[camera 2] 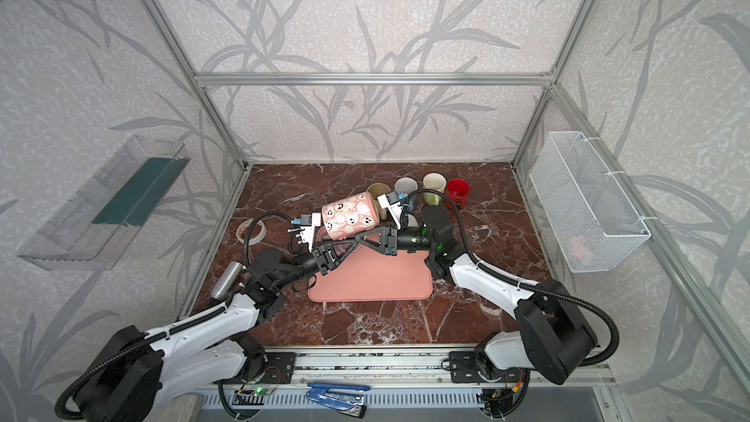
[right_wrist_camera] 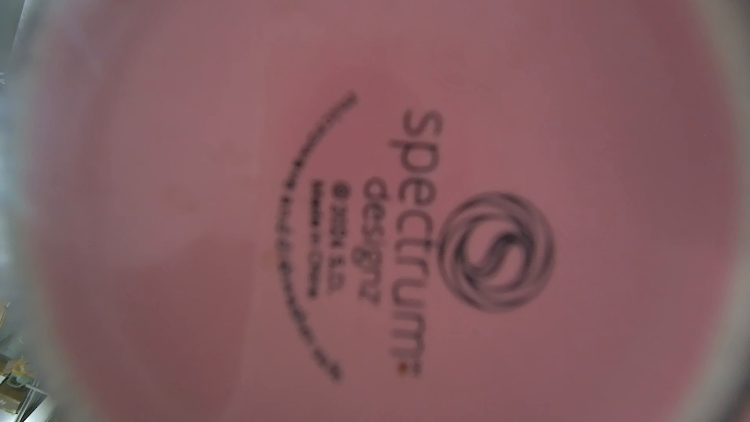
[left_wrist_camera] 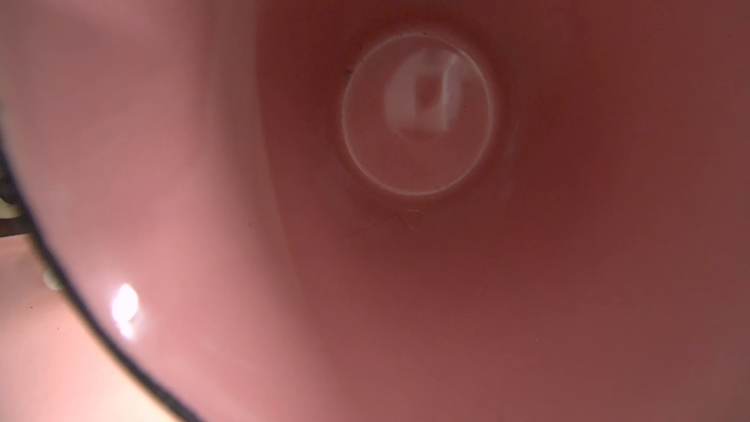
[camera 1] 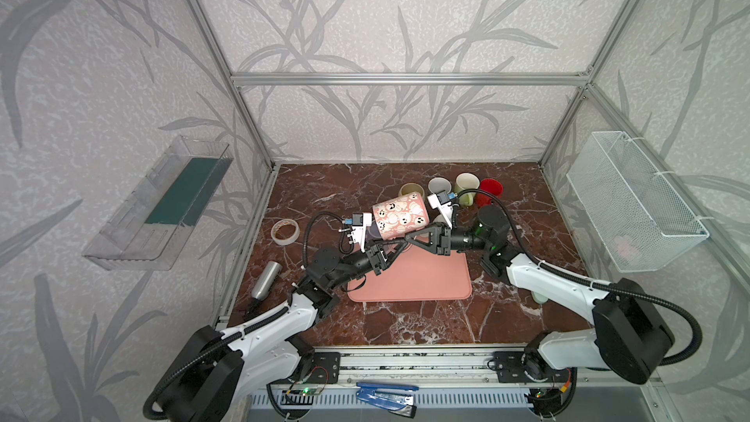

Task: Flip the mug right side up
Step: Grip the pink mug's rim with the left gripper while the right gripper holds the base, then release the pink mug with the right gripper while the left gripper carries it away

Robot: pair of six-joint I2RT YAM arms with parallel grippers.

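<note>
Pink ghost-print mug (camera 1: 399, 217) (camera 2: 351, 217) hangs on its side at the centre of both top views, over the far edge of the pink mat (camera 1: 410, 282). Its mouth faces the left tool (camera 1: 391, 250) and its base faces the right tool (camera 1: 412, 238). The right tool is clamped closed under the mug, holding it. I cannot tell whether the left tool grips anything.

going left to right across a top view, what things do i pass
clear tray → tape → pink mug → grey mug → cream mug → red mug → wire basket
</note>
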